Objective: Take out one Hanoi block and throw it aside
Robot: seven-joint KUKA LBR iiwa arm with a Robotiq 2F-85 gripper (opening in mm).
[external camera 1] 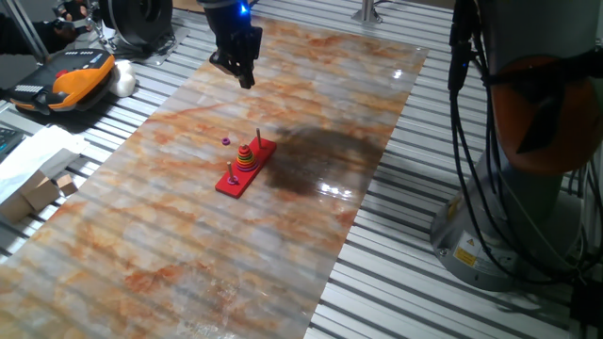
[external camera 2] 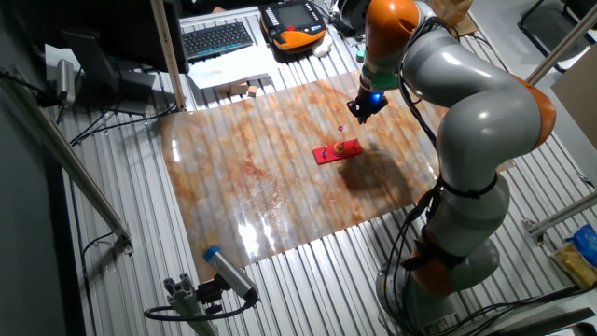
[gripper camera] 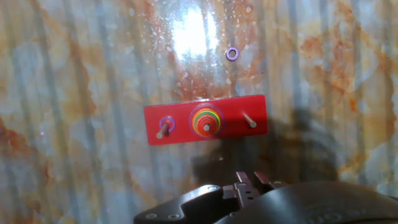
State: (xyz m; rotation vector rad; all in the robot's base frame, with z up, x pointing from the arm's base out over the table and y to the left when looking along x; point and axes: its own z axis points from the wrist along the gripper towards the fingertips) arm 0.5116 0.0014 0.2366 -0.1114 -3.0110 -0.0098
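Red base board [gripper camera: 233,111] mid-counter [gripper camera: 74,74], well clear of every edge. Hanoi block [gripper camera: 165,126] flat on end peg, hole upward. Hand [gripper camera: 252,178] raised, fingers together, empty.

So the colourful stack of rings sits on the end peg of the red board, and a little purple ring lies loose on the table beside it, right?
Not quite. The stack of rings sits on the middle peg of the red board, not an end one; the hand view shows it. One end peg is bare, and the other holds a single ring. The little purple ring does lie loose on the table beside the board.
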